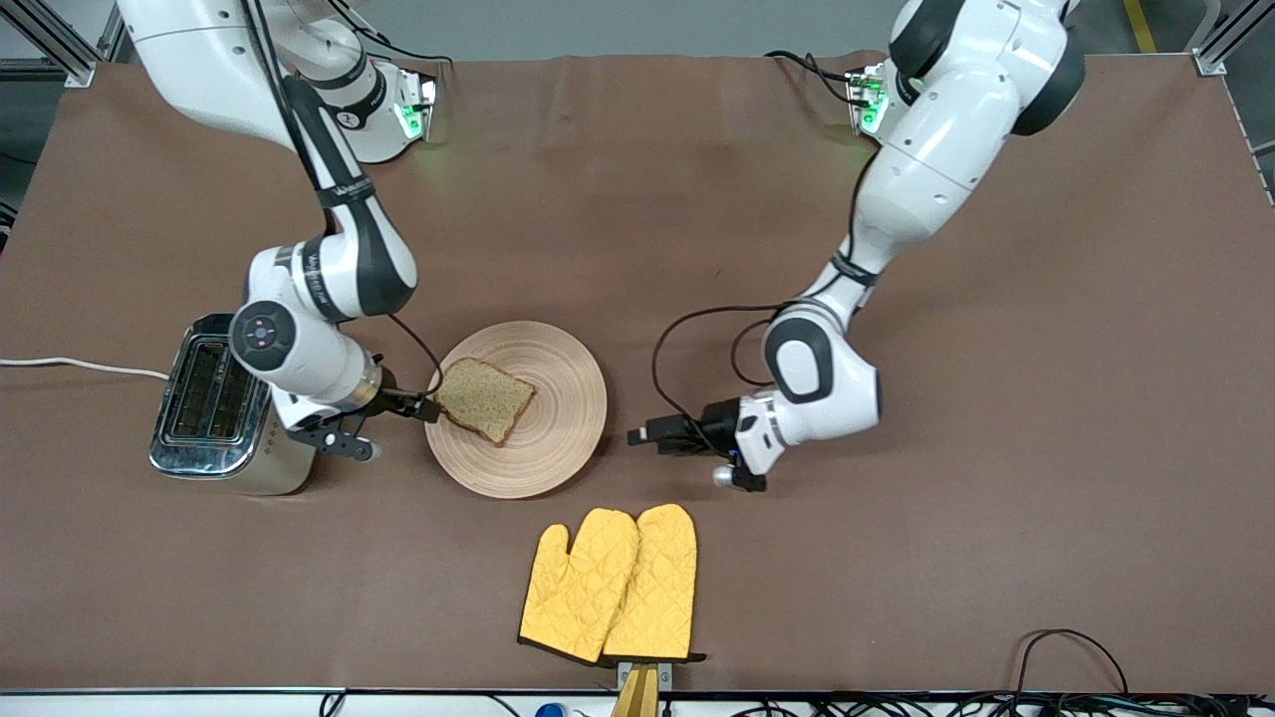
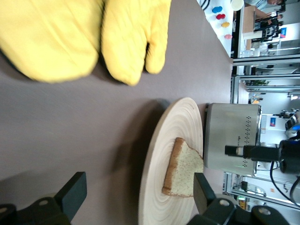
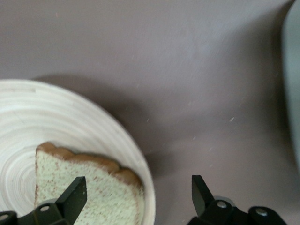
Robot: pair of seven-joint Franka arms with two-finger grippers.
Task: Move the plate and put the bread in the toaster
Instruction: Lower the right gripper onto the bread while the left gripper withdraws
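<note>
1. The left gripper [image 2: 136,194] occupies the lower edge of the frame, fingers [image 2: 72,192] spread apart with nothing between them.
2. The plate [image 2: 161,154] lies at lower centre, carrying the bread [image 2: 185,168].
3. The toaster [image 2: 232,138] stands at centre right, just beside the plate.
4. Two yellow oven mitts [image 2: 84,35] fill the upper left.

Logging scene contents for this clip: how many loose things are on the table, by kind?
Plate: 1
Bread slice, on the plate: 1
Toaster: 1
Yellow oven mitts: 2
Total: 5
</note>
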